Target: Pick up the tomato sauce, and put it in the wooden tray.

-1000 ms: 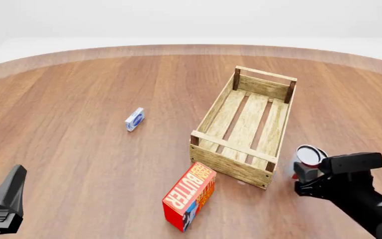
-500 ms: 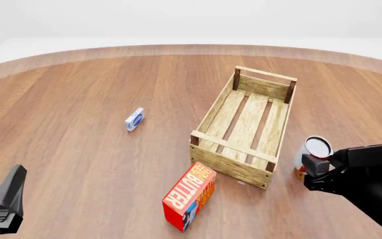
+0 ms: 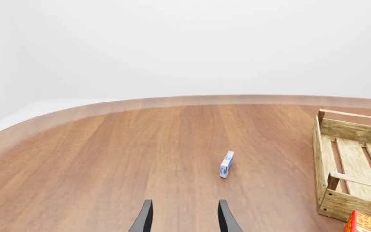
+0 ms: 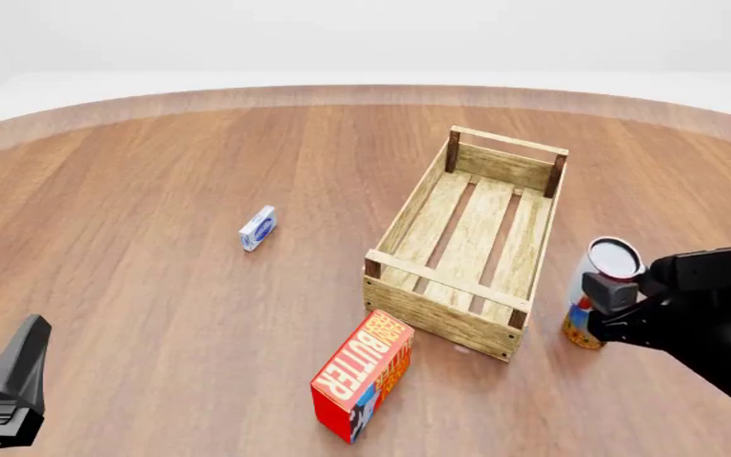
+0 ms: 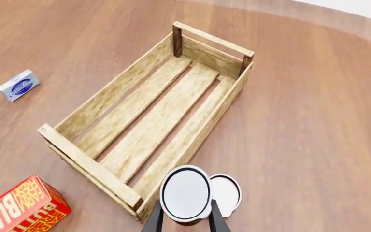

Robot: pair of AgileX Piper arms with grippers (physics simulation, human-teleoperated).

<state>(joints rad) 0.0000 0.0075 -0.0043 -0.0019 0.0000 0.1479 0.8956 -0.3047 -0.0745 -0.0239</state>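
Note:
My right gripper [image 4: 612, 293] is shut on the tomato sauce [image 4: 604, 271], a small can with a silvery-white top, held above the table just off the right front corner of the wooden tray [image 4: 447, 280]. In the right wrist view the can's round top [image 5: 185, 193] sits between my fingers [image 5: 217, 221], beside the near end of the tray [image 5: 86, 155]. At the lower left, far from all of this, my left gripper [image 4: 10, 381] is open with nothing between its fingers [image 3: 224, 220].
A second can [image 4: 581, 331] [image 5: 228, 192] stands on the table under and beside the held one. A red-orange butter box [image 4: 363, 376] lies in front of the tray. A small blue-and-white box [image 4: 258, 228] [image 3: 227, 164] lies to the left.
The right gripper has risen and shifted right with the tomato sauce in it, uncovering the second can below. The left arm has not moved.

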